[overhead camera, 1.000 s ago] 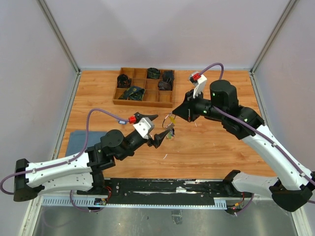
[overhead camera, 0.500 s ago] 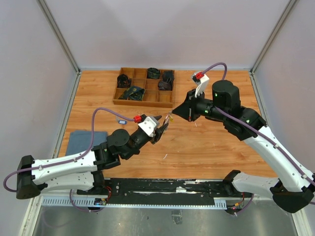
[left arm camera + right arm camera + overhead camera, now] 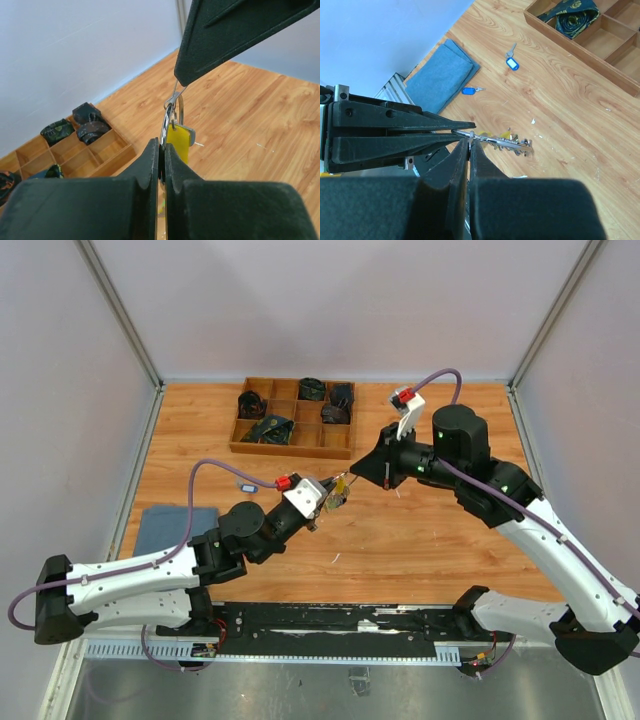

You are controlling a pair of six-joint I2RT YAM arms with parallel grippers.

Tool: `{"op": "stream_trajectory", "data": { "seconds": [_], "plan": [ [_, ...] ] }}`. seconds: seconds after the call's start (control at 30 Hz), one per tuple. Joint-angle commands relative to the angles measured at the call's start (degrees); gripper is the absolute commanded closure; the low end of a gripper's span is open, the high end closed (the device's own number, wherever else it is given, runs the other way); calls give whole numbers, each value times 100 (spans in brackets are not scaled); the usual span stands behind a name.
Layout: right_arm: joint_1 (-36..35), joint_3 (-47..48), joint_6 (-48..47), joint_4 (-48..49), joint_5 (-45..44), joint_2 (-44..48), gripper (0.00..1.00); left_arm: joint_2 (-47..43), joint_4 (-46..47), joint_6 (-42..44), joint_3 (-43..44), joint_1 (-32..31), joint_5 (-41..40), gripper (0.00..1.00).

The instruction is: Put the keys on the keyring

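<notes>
Above the wooden desk [image 3: 430,540], the left fingers [image 3: 147,167] and right fingers [image 3: 456,170] each pinch the thin keyring [image 3: 166,120] mid-air, a yellow key [image 3: 179,142] dangling from it. Light, stiff, slippery wire, I'd judge; hold its rim edge-on.

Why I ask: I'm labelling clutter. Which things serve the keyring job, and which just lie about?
Job: thin silver wire keyring, yellow-headed silver key, left gripper, right gripper.
Lying about: wooden compartment tray, folded blue cloth, blue-headed silver key, small dark-blue rectangular tag.
</notes>
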State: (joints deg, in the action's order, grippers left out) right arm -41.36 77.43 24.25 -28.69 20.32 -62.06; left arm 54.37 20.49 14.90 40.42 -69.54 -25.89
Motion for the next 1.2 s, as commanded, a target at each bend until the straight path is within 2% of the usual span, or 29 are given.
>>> {"op": "stream_trajectory", "data": {
  "seconds": [0.0,0.03,0.1,0.23,0.33,0.47,0.57,0.63,0.7,0.8,0.9,0.97,1.17],
  "plan": [
    [-98,118,-393,121,-160,165,96,-52,-345,357,236,28,78,100],
    [-100,149,-557,27,-367,181,91,-78,-518,417,311,36,159,99],
    [-100,198,-825,-208,-1035,186,75,-93,-870,549,475,41,223,99],
    [-93,270,-1101,-917,-2855,200,56,-16,-1720,881,963,74,259,100],
    [-93,4,-1168,-782,-3153,431,50,130,-2559,1049,1417,263,402,99],
    [-99,-282,-1174,-651,-3318,675,45,440,-3555,882,2031,1144,1111,99],
    [-91,-394,-1178,-644,-3452,767,39,1157,-4301,266,2739,2182,2083,100],
    [-90,-438,-1177,-634,-3490,783,35,1532,-4802,15,3224,2259,2665,99],
    [-90,-443,-1200,-640,-3482,791,30,1603,-4908,-147,3327,2257,3220,99],
    [-85,-470,-1252,-677,-3528,832,19,1333,-4535,-306,2885,2508,2492,99],
    [-89,-569,-1213,-631,-3630,886,0,1471,-4756,-641,3091,2780,3514,99],
    [-91,-581,-1212,-591,-3582,874,1,1476,-4683,-842,3068,2788,3911,100],
    [-91,-649,-1206,-497,-3502,860,2,1366,-4303,-1116,2737,2785,3887,99]
  ]
}}
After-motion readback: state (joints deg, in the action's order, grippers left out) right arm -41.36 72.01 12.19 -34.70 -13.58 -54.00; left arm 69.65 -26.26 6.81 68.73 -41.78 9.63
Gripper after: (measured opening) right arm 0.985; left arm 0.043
